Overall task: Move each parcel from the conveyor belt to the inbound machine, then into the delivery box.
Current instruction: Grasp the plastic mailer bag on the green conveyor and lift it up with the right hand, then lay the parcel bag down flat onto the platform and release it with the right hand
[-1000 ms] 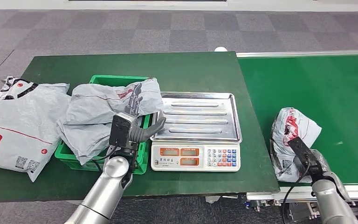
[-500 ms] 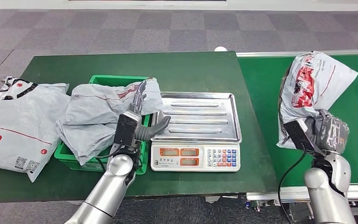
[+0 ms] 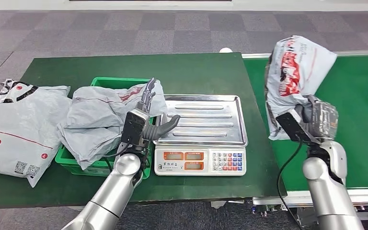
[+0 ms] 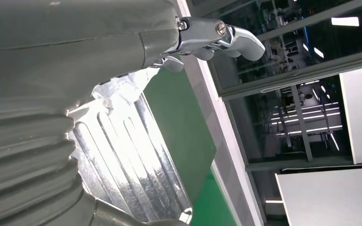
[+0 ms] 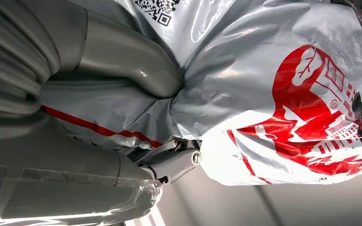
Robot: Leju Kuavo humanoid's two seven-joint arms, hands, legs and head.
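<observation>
The right hand (image 3: 318, 120) grips a grey poly-mailer parcel with red print (image 3: 294, 72), holding it in the air above the near edge of the green conveyor belt (image 3: 359, 96), to the right of the weighing scale (image 3: 202, 134). The parcel's bulk stands above the hand. In the right wrist view the thumb (image 5: 127, 61) presses into the crumpled grey film of the parcel (image 5: 264, 84), and a QR label shows on its surface.

The left hand (image 3: 146, 122) holds nothing; its fingers (image 3: 148, 93) are extended and apart, the thumb pointing toward the scale's steel tray (image 3: 206, 120). The hand hovers at the left edge of the scale, over the right rim of the green crate (image 3: 108, 82). In the left wrist view the ribbed steel tray (image 4: 122, 160) lies just beyond the hand.

The scale sits on the dark green table (image 3: 191, 72), its tray bare, its keypad and displays facing the robot. Left of the scale, a grey parcel (image 3: 100, 115) lies draped across the crate. Further left of the scale, another grey parcel (image 3: 19, 129) lies flat on the table, beside the crate.
</observation>
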